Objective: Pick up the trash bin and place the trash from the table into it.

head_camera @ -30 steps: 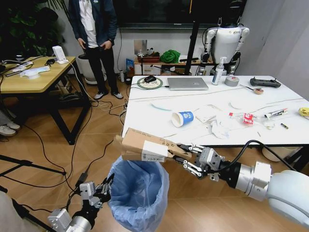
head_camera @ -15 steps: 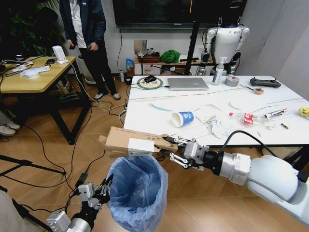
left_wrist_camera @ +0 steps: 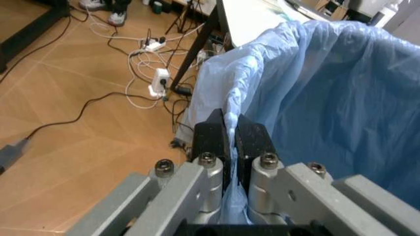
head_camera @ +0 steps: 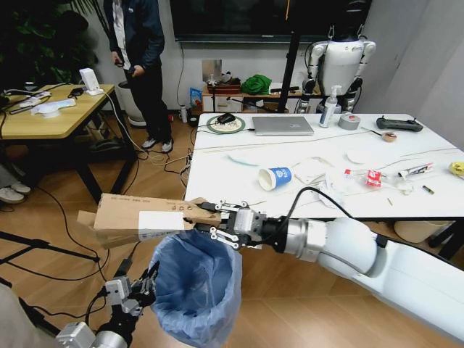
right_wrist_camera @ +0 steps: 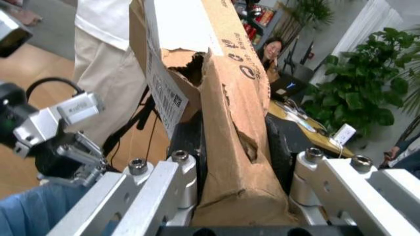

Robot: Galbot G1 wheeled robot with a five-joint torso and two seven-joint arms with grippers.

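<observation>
Gripping one crushed end of the light, stiff cardboard box (head_camera: pixel 141 217), the right gripper (head_camera: pixel 217 221) hangs over the trash bin (head_camera: pixel 194 290); the left gripper (left_wrist_camera: pixel 229 142) pinches its soft bag rim.

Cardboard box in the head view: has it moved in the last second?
Yes. The cardboard box, gripped by the right tool, has travelled leftward away from the table edge, and now sits above the trash bin with most of it past the bin's left rim.

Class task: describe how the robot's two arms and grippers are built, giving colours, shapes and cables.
The right arm has a bulky, smooth white shell, a silver wrist ring and a black cable looping above it. The right gripper and left gripper share silver metal linkages fastened with bolts, ending in black fingers.
</observation>
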